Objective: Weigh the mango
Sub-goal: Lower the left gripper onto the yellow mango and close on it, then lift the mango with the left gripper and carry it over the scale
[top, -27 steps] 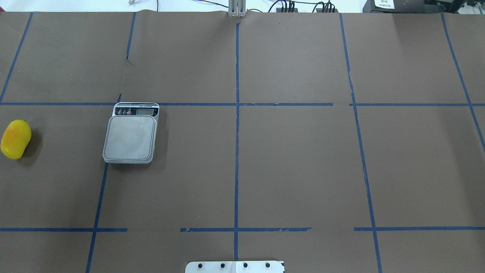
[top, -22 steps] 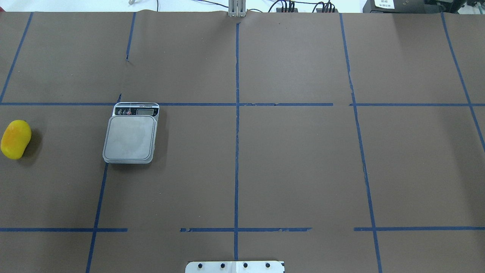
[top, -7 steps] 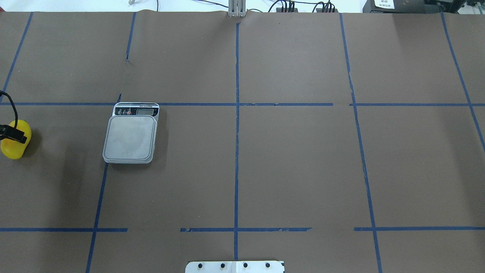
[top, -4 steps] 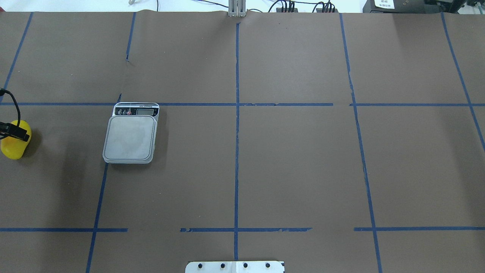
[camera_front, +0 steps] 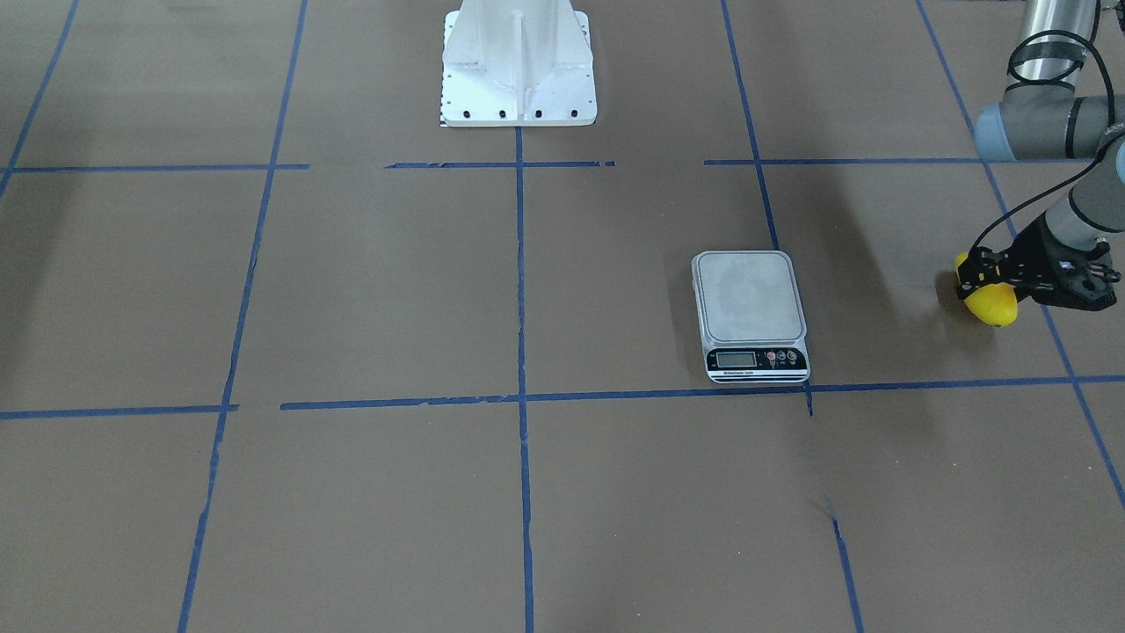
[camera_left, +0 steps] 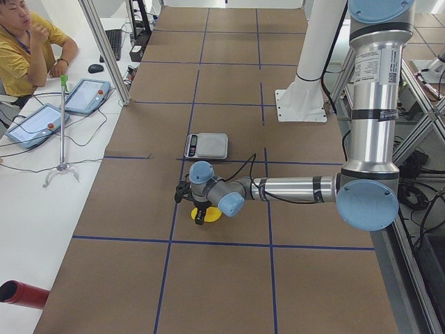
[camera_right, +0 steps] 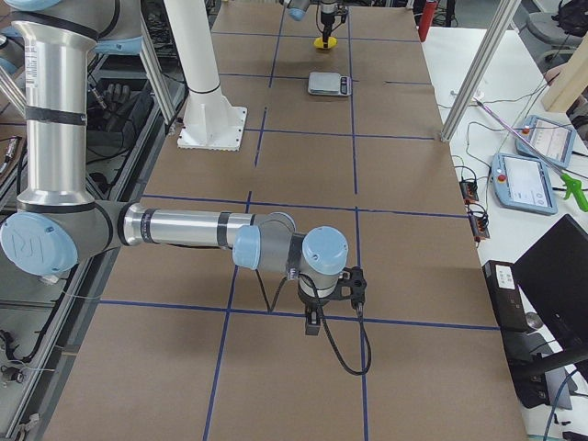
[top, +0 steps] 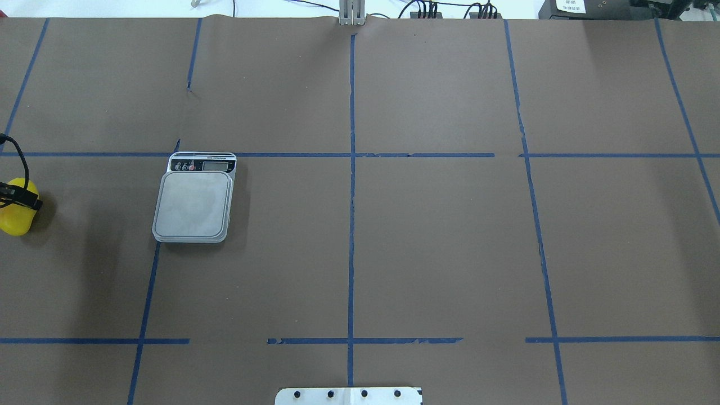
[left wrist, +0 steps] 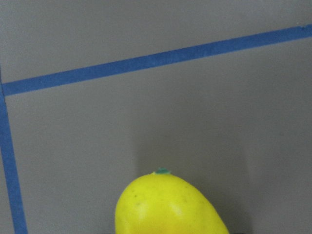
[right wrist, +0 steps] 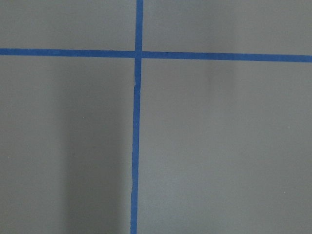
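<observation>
Left hand [camera_front: 983,280] is down over the mango [camera_front: 993,308], which lies on the counter [camera_front: 615,492] well apart from the scale [camera_front: 749,299], on the robot's left of it; whether the fingers are clenched cannot be told.

Brown-paper bench [top: 427,236] with blue tape [top: 351,225] grid. Grey scale [top: 193,203] sits left of centre, yellow mango [top: 16,222] at far left edge, well apart. White robot base [camera_front: 518,61] bolted mid-edge on robot's side.
</observation>
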Controlling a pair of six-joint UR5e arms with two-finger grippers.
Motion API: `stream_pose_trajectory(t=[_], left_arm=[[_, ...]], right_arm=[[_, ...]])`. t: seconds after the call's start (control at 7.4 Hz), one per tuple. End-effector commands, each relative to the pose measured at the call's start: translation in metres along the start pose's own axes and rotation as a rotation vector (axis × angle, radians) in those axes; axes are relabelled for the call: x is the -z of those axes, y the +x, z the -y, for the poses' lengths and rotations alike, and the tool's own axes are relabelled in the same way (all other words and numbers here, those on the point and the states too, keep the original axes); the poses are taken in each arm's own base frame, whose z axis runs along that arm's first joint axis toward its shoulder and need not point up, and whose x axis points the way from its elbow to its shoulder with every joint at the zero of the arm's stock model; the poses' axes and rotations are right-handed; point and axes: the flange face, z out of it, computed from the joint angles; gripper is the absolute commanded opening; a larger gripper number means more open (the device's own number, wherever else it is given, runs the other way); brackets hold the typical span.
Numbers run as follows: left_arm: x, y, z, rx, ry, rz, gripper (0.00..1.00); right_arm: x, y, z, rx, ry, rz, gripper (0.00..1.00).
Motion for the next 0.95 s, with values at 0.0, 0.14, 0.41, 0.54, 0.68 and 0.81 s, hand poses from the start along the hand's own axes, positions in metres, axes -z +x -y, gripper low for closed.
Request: stream_pose_trajectory(t=[0.0,0.14,0.41,0.54,0.68,0.81], left_arm=[[0.030,0.033,0.013,0.100,0.056,-0.041,0.00],[0.062,0.075,0.039,0.245,0.117,-0.100,0.00],[0.093,0.147,0.101,0.418,0.168,-0.201,0.00],[0.071,0.208,0.099,0.457,0.097,-0.232,0.00],[0.054,0.256,0.094,0.483,0.044,-0.255,0.00],[0.034,0.298,0.085,0.483,-0.012,-0.257,0.00]], right_arm=[[0.000,0.000,0.000,0.000,0.000,0.000,1.00],[0.000,0.000,0.000,0.000,0.000,0.000,1.00],[0.000,0.000,0.000,0.000,0.000,0.000,1.00],[0.000,0.000,0.000,0.000,0.000,0.000,1.00],[0.000,0.000,0.000,0.000,0.000,0.000,1.00],[0.000,0.000,0.000,0.000,0.000,0.000,1.00]])
